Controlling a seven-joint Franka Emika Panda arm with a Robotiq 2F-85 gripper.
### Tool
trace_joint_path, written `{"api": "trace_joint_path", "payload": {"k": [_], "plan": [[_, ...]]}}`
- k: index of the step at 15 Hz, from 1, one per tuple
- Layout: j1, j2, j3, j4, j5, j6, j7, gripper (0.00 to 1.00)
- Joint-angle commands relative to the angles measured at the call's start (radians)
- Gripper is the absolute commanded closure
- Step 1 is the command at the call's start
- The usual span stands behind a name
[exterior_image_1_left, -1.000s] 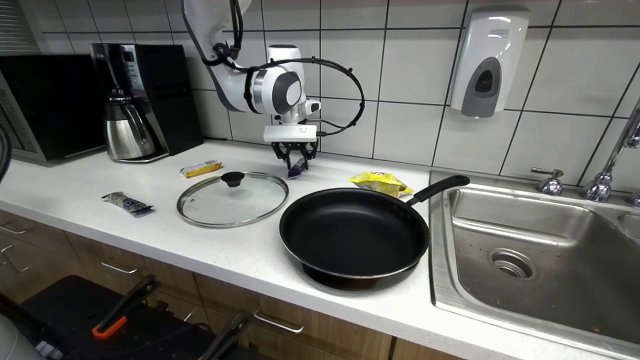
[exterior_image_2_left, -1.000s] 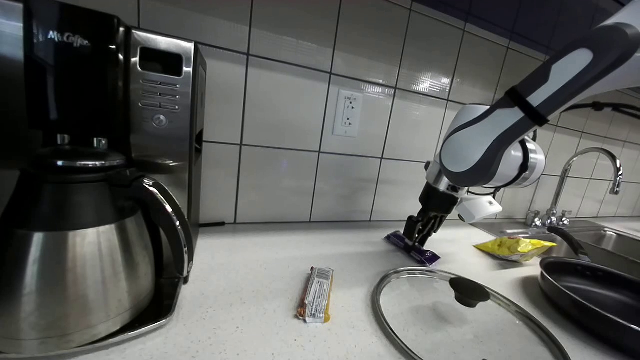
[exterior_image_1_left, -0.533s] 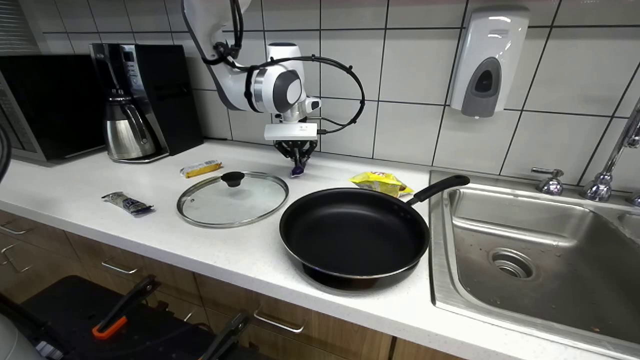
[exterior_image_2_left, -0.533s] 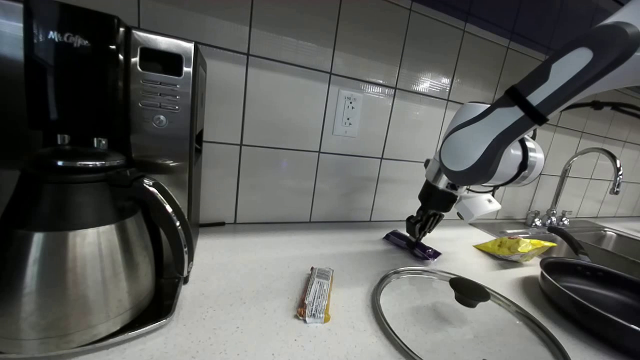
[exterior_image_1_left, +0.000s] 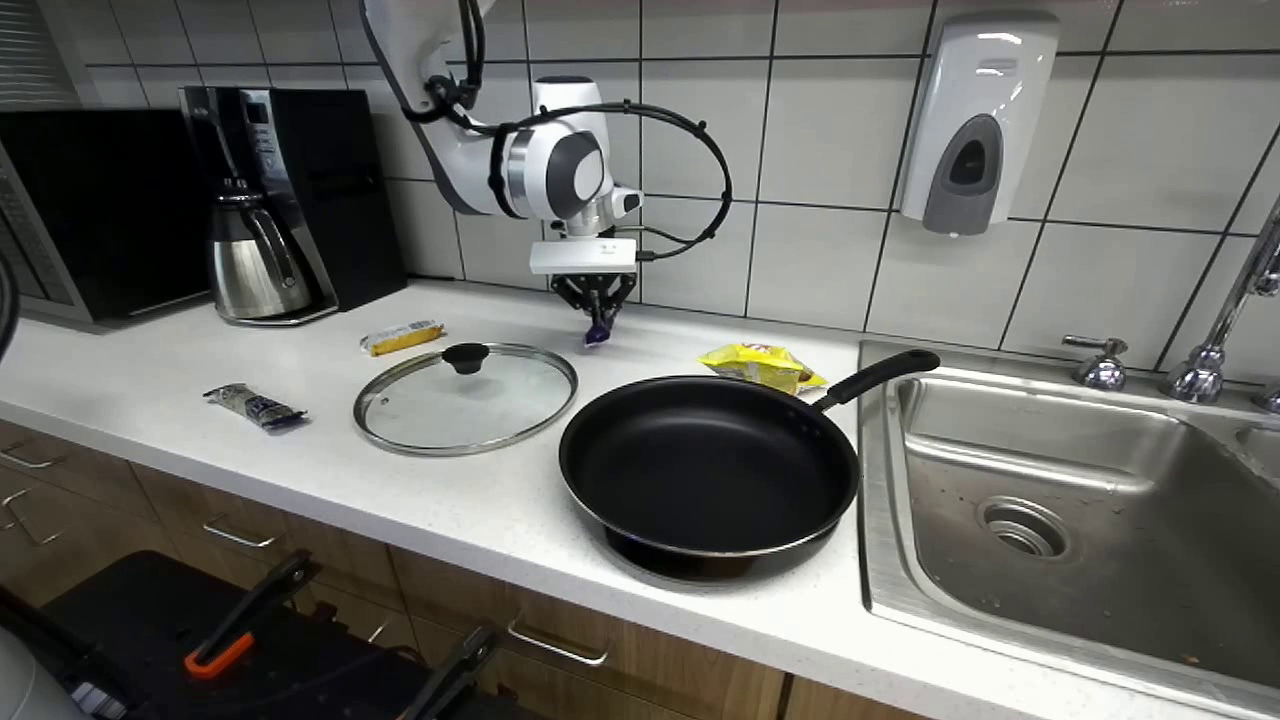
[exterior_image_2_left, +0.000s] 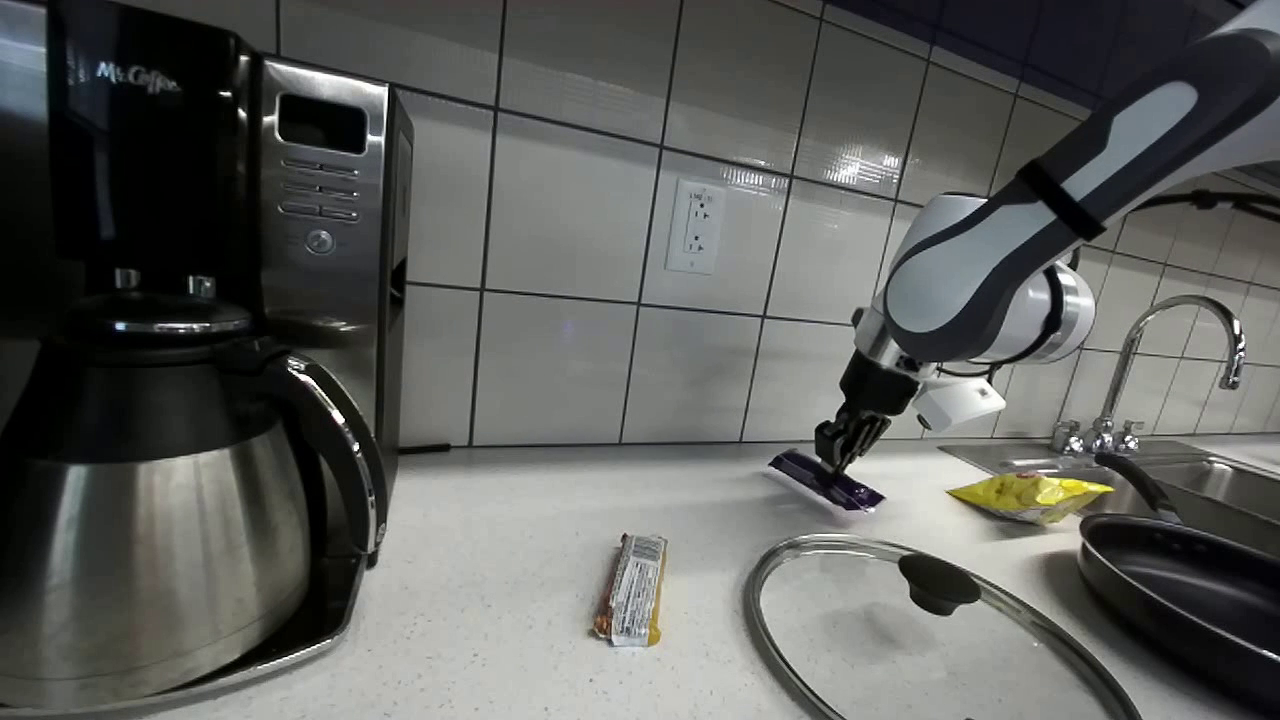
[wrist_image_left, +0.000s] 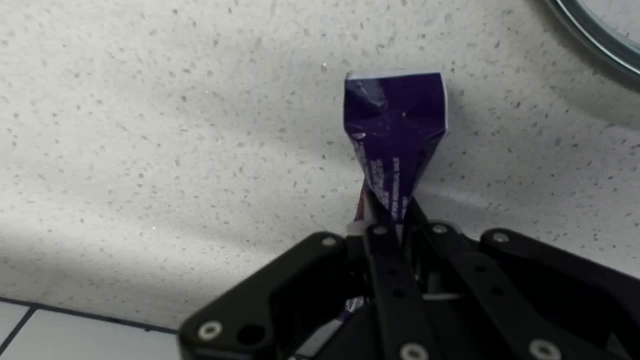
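Wrist view: we see the gripper pinched tightly on a purple bar (white print discernible only here) near the glass lid; an exterior view adds a grey packet left of that lid.

Coffee mkr reads "Mr. Coffee", purple pkg "…INDIVIDUAL SALE".

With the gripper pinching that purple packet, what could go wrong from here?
The purple packet narrows sharply where the gripper pinches it, so it might tear or slip free. Its ends stick out on both sides, so one could catch on the glass lid nearby if carried low.
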Motion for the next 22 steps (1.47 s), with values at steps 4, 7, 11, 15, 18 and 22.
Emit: {"api": "trace_joint_path", "payload": {"k": [4, 7, 11, 15, 18, 22], "plan": [[0.036, -0.159, -0.057, -0.169, -0.076, 0.041, 0.085, 0.98], [0.063, -0.221, -0.089, -0.246, -0.103, 0.057, 0.136, 0.98], [0.119, -0.309, -0.148, -0.351, -0.164, 0.085, 0.247, 0.98], [0.156, -0.401, -0.219, -0.461, -0.235, 0.11, 0.368, 0.98], [0.168, -0.473, -0.266, -0.521, -0.323, 0.088, 0.444, 0.98], [0.144, -0.585, -0.29, -0.61, -0.451, 0.073, 0.529, 0.98]]}}
